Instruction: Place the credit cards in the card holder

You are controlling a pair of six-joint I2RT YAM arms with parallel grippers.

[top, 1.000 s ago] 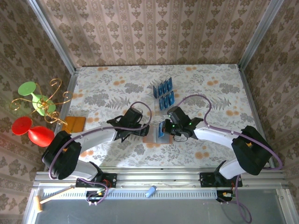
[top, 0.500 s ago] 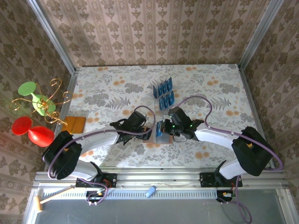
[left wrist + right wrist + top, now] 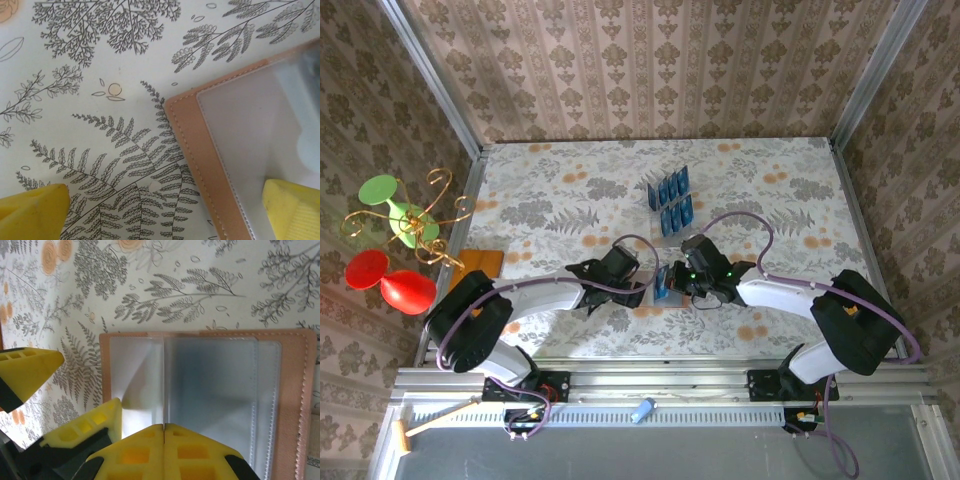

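Observation:
The tan card holder [image 3: 295,405] lies open and flat on the fern-print table, grey clear pockets up; it is at the table's near middle [image 3: 642,298]. My right gripper [image 3: 164,427] is shut on a blue credit card [image 3: 663,284], which stands on edge over the pockets and looks like a thin line [image 3: 164,380] in the right wrist view. My left gripper [image 3: 165,212] is open and low over the holder's left corner [image 3: 187,145], one yellow fingertip [image 3: 292,210] above the grey inside, the other [image 3: 30,210] above the table. More blue cards [image 3: 670,187] stand in a clear rack behind.
The clear rack [image 3: 677,213] stands just behind the right gripper [image 3: 670,283]. A flat orange-brown square [image 3: 480,265] lies at the table's left edge. Metal frame posts and patterned walls close in the table. The left gripper [image 3: 638,287] is very near the right one.
My left gripper has moved lower, at the holder's left edge. The right gripper, still holding the card, has shifted slightly left and lower over the holder.

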